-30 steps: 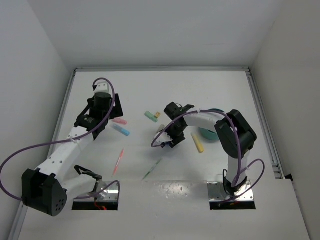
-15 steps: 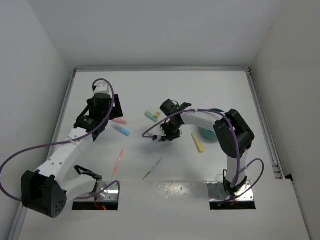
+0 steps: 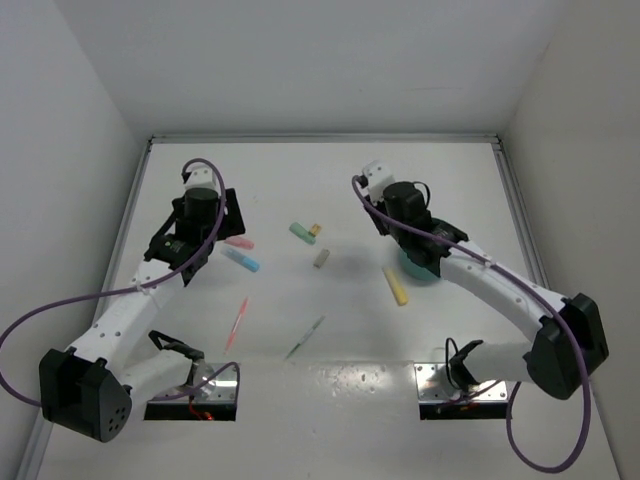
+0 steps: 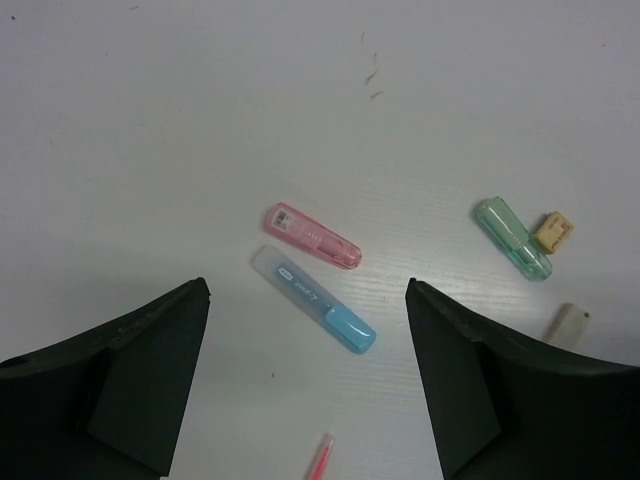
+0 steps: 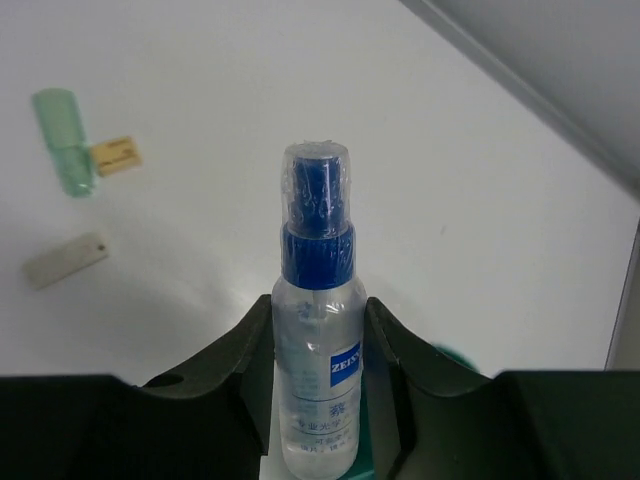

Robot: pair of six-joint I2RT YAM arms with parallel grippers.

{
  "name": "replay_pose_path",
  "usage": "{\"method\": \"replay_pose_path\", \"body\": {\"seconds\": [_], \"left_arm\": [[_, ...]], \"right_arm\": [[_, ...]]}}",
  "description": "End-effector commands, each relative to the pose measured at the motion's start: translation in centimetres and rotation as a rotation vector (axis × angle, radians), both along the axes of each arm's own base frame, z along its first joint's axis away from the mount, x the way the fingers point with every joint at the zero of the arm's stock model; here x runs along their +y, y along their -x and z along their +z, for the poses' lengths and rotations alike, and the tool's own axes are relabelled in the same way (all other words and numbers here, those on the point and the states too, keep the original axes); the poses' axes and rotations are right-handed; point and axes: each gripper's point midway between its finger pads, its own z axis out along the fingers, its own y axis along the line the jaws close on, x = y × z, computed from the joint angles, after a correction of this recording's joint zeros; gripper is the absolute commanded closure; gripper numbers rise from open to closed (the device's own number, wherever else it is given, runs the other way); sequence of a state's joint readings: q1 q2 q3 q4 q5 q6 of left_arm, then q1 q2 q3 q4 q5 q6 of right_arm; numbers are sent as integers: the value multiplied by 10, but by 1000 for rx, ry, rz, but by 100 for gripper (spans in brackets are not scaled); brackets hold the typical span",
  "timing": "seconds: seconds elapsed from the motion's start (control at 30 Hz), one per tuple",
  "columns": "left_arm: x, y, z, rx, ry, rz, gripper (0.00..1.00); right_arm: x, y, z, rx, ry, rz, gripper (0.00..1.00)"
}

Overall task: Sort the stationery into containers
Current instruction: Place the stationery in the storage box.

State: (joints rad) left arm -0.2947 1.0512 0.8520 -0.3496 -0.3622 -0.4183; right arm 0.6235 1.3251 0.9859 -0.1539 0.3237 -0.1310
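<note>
Right gripper (image 5: 318, 322) clamps a bottle (image 5: 317, 262); overhead view hides it.

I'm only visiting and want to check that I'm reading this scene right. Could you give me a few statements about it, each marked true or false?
1. The right claw grips a small clear bottle with a blue cap. True.
2. The left claw is closed on the pink marker. False: it stands open above the pink marker and the light blue marker, both lying on the table.
3. The yellow marker sits inside the teal cup. False: it lies on the table beside the cup.
4. A small yellow eraser lies right next to the green marker. True.
</note>
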Motion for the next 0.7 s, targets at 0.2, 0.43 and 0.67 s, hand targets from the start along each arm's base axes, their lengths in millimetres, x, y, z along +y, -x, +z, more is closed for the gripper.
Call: {"method": "replay_pose_path", "body": {"seconds": [0.2,0.43,0.67], "left_arm": [[-4,-3,10,-42,11,-26,15],[-6,-3,7,-32,14,-35,15],[-6,-3,7,-32,14,-35,15]], "right_arm": [[-77,3,26,-397,-439,-374,100],[-81,0,26,-475,-515,-336,100],[-82,-6,24,-503,-534,-331,100]]}}
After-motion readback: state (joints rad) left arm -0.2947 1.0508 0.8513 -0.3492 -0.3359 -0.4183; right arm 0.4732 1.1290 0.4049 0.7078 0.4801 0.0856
